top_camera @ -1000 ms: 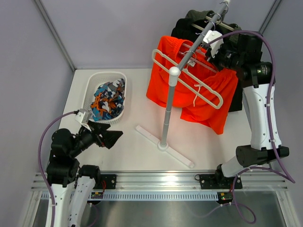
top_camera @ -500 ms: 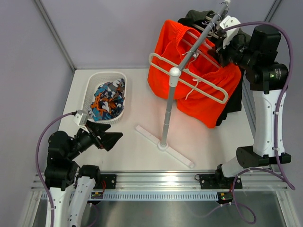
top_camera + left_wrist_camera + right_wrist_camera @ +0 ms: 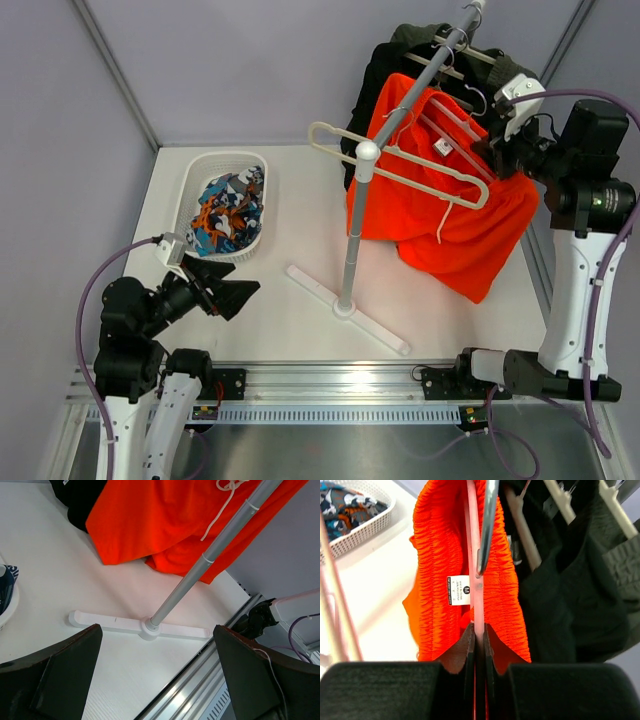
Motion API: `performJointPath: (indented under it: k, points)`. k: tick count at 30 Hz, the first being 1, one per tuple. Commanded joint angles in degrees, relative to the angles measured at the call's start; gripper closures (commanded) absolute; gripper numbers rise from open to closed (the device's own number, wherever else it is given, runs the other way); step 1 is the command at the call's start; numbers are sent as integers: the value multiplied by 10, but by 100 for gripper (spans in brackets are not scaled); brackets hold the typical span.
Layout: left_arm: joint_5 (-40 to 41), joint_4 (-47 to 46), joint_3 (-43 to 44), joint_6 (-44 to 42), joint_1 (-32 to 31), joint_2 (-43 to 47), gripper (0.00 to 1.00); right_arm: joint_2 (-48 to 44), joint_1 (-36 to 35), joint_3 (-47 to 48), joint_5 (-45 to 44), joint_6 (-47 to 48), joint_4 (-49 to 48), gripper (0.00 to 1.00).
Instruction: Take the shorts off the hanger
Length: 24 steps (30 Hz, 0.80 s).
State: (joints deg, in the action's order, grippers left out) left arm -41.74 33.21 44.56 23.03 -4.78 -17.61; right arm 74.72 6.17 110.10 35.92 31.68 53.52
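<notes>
The orange shorts (image 3: 440,215) hang at the far right of the scene, high on a hanger lifted off a rack whose grey pole (image 3: 353,240) rises from a white base (image 3: 345,308) on the surface (image 3: 300,230). Their hem hangs clear above the surface and their white drawstring (image 3: 440,218) dangles down the front. The right gripper (image 3: 503,155) is raised at the right end of the shorts. In its wrist view the jaws are pinched tight on the bar of the hanger (image 3: 472,540), which runs inside the gathered orange waistband; orange fabric bunches on both sides of the bar, and a white size label (image 3: 459,590) shows just left of it. A second, pale hanger (image 3: 400,165) spreads across the front of the shorts, beside the knob at the top of the pole. Black garments (image 3: 400,50) hang on further hangers just behind the orange pair, toward the far end of the rail. The patterned shorts (image 3: 228,212) lie crumpled in a white basket (image 3: 262,175) at the far left of the surface, well apart from the rack. The left gripper (image 3: 225,290) hovers well above the surface at the near left, with its jaws spread wide and nothing between them, pointing toward the rack base.
</notes>
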Motion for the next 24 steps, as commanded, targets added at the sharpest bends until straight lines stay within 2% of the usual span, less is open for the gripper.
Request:
performJointPath:
  k: [1,5,10,14,24]
  points:
    - [-19,-25,19,12,-1,2,1,-52,8,-20,4,35,-18,100]
    - [-15,-14,22,3,-1,8,1,-95,21,-47,-83,44,16,100]
    - [-16,-14,23,3,-1,6,1,-142,40,-64,-138,68,79,100]
    - [-17,-14,27,2,-1,8,1,-150,41,-72,-266,87,125,100]
    - [-19,-11,33,1,-1,9,1,-171,41,-98,-375,163,279,100]
